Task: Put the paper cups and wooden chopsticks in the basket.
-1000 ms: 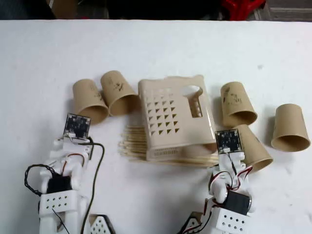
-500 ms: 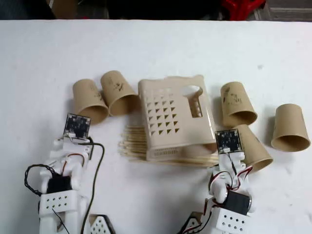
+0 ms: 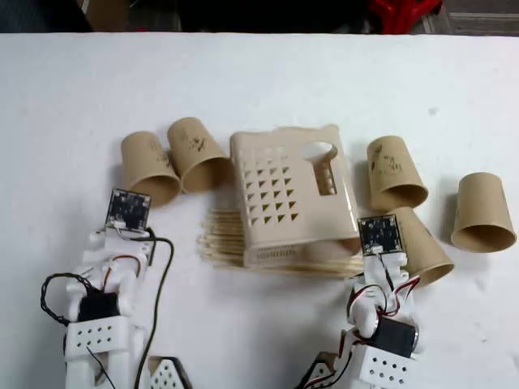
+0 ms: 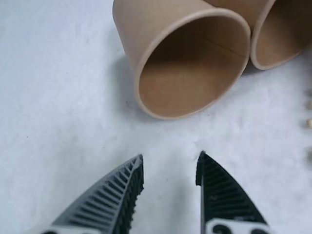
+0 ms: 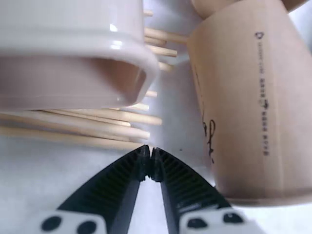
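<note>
A cream plastic basket [image 3: 292, 194] lies tipped over mid-table on a bundle of wooden chopsticks [image 3: 223, 239]. Two brown paper cups [image 3: 150, 166] [image 3: 197, 154] lie on their sides left of it, three more [image 3: 395, 172] [image 3: 482, 212] [image 3: 422, 245] to its right. My left gripper [image 4: 169, 168] is open just short of the mouth of one cup [image 4: 187, 63], a second cup [image 4: 282, 29] beside it. My right gripper [image 5: 150, 158] is shut with nothing in it, its tips near the chopstick ends [image 5: 97, 126], between the basket's rim [image 5: 83, 53] and a cup [image 5: 248, 107].
The white table [image 3: 259, 81] stretches bare behind the objects. Dark clutter and something red [image 3: 401, 12] sit past its far edge. Both arm bases [image 3: 97, 324] [image 3: 381, 340] and a black cable [image 3: 158, 300] occupy the near edge.
</note>
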Controlling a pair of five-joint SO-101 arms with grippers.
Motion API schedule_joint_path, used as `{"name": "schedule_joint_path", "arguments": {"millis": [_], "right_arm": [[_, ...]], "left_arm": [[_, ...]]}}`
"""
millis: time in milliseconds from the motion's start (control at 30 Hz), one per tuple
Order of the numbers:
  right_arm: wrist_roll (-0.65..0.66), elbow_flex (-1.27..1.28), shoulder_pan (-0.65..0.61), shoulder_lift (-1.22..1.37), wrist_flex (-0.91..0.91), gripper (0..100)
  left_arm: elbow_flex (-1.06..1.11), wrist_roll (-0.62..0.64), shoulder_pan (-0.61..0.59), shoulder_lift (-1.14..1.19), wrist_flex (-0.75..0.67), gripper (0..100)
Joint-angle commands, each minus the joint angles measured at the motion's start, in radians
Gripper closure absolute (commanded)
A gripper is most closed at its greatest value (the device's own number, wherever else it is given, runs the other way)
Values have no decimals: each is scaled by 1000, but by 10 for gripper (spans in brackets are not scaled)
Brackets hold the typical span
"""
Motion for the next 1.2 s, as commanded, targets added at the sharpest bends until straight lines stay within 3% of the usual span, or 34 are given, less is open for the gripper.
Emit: {"name": "schedule_joint_path", "arguments": {"millis": [0,600,700,800,900,1000,1167], "right_arm": [[-9,8,2,-5,2,978],[-3,-3,36,-8,-81,978],[15,-51,91,-8,-133,977],[126,-140,136,-5,-140,980],[80,-255,136,-5,-85,978],[72,-387,59,-4,15,977],[66,-525,-74,99,-1,977]], "left_arm": [[-2,-9,10,-15,2,811],[-2,-6,8,-15,2,811],[-2,-5,8,-15,2,811],[-2,-9,10,-15,2,811],[-2,-9,10,-15,2,811],[-2,-9,10,-15,2,811],[-2,-9,10,-15,2,811]]}}
